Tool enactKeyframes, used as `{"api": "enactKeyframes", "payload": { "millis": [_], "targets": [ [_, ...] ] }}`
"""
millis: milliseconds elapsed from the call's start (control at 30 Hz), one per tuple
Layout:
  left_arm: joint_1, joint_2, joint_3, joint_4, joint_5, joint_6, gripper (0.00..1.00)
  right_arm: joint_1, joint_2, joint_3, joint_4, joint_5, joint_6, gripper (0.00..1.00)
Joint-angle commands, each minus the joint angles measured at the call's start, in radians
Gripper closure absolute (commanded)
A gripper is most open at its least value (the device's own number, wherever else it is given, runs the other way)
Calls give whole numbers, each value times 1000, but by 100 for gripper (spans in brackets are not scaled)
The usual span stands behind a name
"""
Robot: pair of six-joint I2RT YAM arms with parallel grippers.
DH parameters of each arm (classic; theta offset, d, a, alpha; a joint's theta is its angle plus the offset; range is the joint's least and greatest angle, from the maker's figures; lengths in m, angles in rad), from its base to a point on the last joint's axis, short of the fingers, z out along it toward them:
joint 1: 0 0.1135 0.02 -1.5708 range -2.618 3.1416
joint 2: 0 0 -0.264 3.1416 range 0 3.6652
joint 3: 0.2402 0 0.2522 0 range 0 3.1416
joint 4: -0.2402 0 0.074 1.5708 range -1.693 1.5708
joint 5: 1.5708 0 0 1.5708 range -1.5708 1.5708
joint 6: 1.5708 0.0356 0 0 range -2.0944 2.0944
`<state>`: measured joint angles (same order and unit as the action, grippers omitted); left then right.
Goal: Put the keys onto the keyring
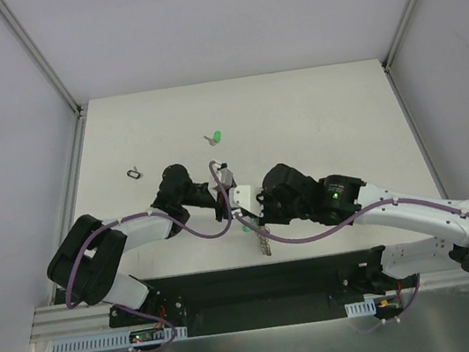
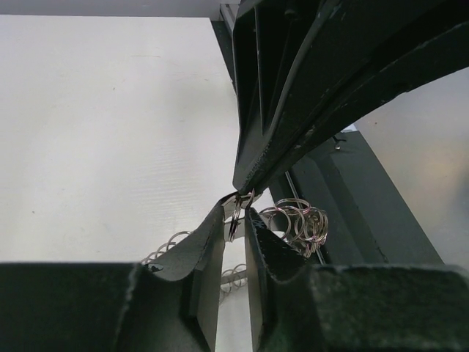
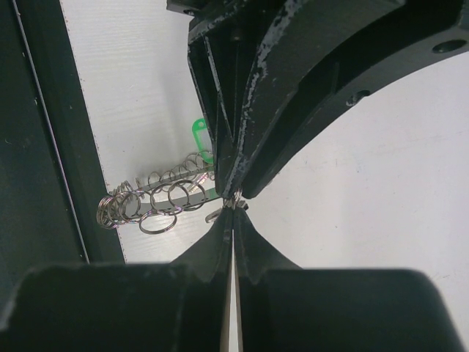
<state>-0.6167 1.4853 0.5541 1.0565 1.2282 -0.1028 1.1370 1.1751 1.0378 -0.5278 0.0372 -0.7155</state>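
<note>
The keyring is a coiled row of silver rings (image 1: 264, 243); it shows in the left wrist view (image 2: 297, 220) and the right wrist view (image 3: 146, 204). My left gripper (image 1: 242, 210) and right gripper (image 1: 259, 215) meet tip to tip above the table. The left gripper (image 2: 234, 213) is closing on one thin silver loop of the keyring at its tips. The right gripper (image 3: 234, 213) is shut on thin silver metal at the same spot. A green-headed key (image 1: 217, 136) lies farther back. Another green key head (image 3: 199, 138) lies by the keyring. Blue keys are out of view.
A black-headed key lies at the back left. The black base rail (image 1: 260, 279) runs along the near edge, close to the keyring. Grey walls enclose the white table (image 1: 323, 117) on three sides.
</note>
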Motion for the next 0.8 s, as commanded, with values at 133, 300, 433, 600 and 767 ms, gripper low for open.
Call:
{"api": "enactKeyframes", "payload": {
  "millis": [133,300,433,600,767],
  "targets": [
    [-8,-8,27,16,45,35,100,6,-32,25,43,0,-4,99],
    [-2,-49,6,-4,24,60,100,6,-58,12,43,23,10,99],
    [9,-86,-14,-26,7,78,100,6,-87,-7,38,38,17,99],
    [9,-120,-17,-59,-10,94,100,4,-98,-19,25,40,31,99],
    [11,-137,-19,-95,-12,115,100,4,-109,-35,19,41,39,99]
  ]
}}
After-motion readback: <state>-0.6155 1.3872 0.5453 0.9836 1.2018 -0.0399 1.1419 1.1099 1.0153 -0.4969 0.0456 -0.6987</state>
